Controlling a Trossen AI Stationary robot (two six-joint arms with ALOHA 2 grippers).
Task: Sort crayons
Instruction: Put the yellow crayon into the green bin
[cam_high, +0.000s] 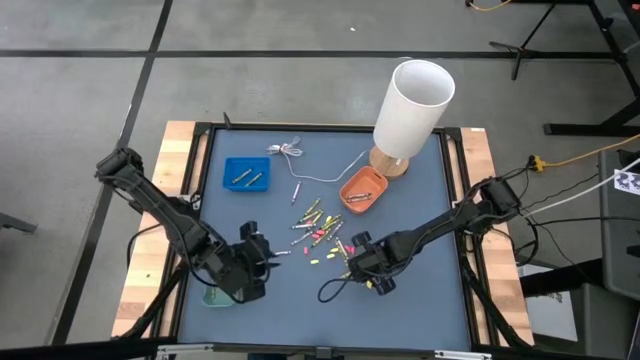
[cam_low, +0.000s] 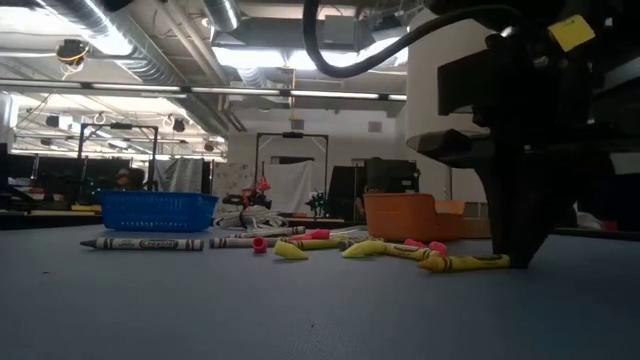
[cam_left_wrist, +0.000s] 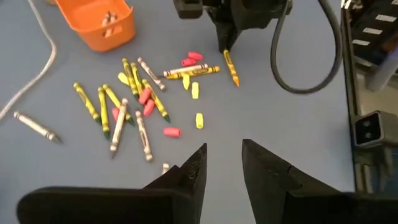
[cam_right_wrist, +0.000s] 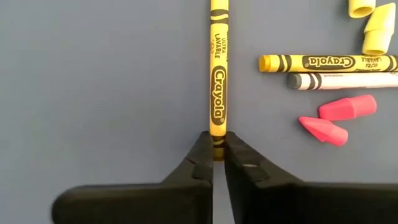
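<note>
Several crayons (cam_high: 316, 228), mostly yellow with some grey ones and short pink and yellow bits, lie scattered on the blue-grey mat in the middle of the table. My right gripper (cam_high: 352, 258) stands at the pile's near right edge, shut on one yellow crayon (cam_right_wrist: 217, 74), also visible in the low view (cam_low: 468, 263). My left gripper (cam_left_wrist: 224, 165) hovers open to the left of the pile, over bare mat, with nothing between its fingers. A blue tray (cam_high: 246, 175) holds two crayons. An orange tray (cam_high: 363, 188) stands at the back right. My right gripper pinches the yellow crayon's near end (cam_right_wrist: 217, 142) between its two fingertips. The fingers come steeply from above. The crayon runs straight away from them and lies flat on the mat (cam_low: 470, 264).
A tall white cylinder on a wooden base (cam_high: 410, 110) stands behind the orange tray. A thin white cable (cam_high: 300, 160) curls at the back centre. A small green thing (cam_high: 213, 295) lies at the near left, under my left arm. Bare mat lies toward the near edge.
</note>
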